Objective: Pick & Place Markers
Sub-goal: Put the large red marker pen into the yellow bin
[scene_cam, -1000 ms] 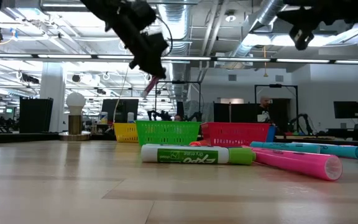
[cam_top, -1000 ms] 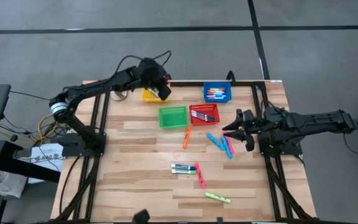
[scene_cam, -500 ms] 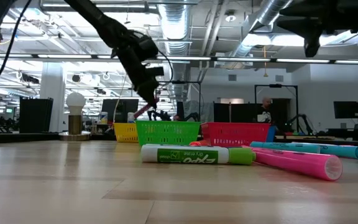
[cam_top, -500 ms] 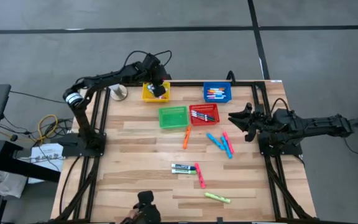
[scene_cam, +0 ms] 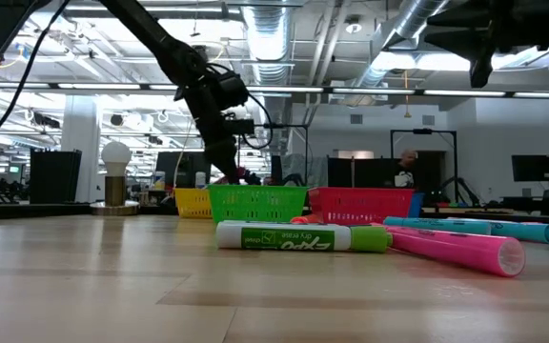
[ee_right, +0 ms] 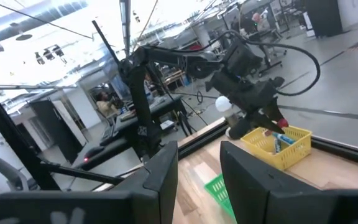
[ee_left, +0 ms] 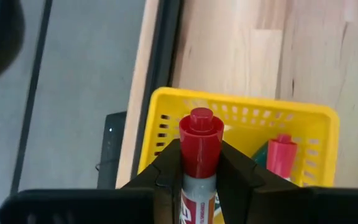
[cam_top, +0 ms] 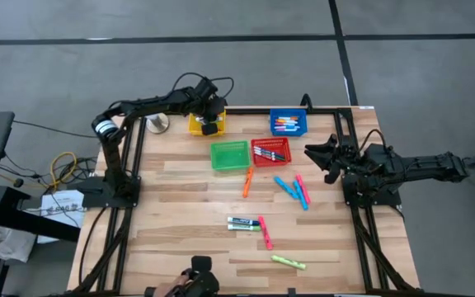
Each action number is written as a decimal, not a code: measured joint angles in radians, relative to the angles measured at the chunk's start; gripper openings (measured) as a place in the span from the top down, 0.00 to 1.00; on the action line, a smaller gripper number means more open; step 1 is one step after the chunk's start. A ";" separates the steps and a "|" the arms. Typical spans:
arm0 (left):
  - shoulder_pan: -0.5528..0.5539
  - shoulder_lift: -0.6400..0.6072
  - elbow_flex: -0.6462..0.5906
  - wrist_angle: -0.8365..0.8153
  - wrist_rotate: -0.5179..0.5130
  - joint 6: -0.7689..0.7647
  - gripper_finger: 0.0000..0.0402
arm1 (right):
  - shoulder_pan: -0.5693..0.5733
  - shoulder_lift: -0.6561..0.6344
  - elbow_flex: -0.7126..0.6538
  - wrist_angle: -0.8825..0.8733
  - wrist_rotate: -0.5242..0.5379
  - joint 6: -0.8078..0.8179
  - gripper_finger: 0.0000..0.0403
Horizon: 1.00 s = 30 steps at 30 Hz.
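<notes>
Now red marker (ee_left: 201,140) above yellow basket (ee_left: 319,134)

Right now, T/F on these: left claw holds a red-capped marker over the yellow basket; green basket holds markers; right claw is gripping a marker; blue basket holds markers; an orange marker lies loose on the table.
1. Left claw grips a red-capped marker above the yellow basket. True.
2. The green basket holds markers. False: it looks empty.
3. Right claw grips a marker. False: it holds nothing, off at the table's right edge.
4. The blue basket holds markers. True.
5. An orange marker lies loose on the table. True.
</notes>
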 joint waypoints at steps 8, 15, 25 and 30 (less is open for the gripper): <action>0.003 0.018 0.000 0.000 0.016 0.040 0.84 | 0.000 0.000 0.000 0.000 0.000 0.027 0.73; 0.006 0.055 0.000 -0.007 0.034 0.047 0.84 | 0.000 0.000 0.000 0.000 0.000 0.036 0.73; 0.028 0.065 0.002 -0.006 0.034 0.047 0.83 | 0.000 0.000 0.000 0.000 0.000 0.044 0.73; 0.030 0.065 0.002 -0.006 0.034 0.058 0.79 | 0.000 0.000 0.000 0.000 0.000 0.044 0.73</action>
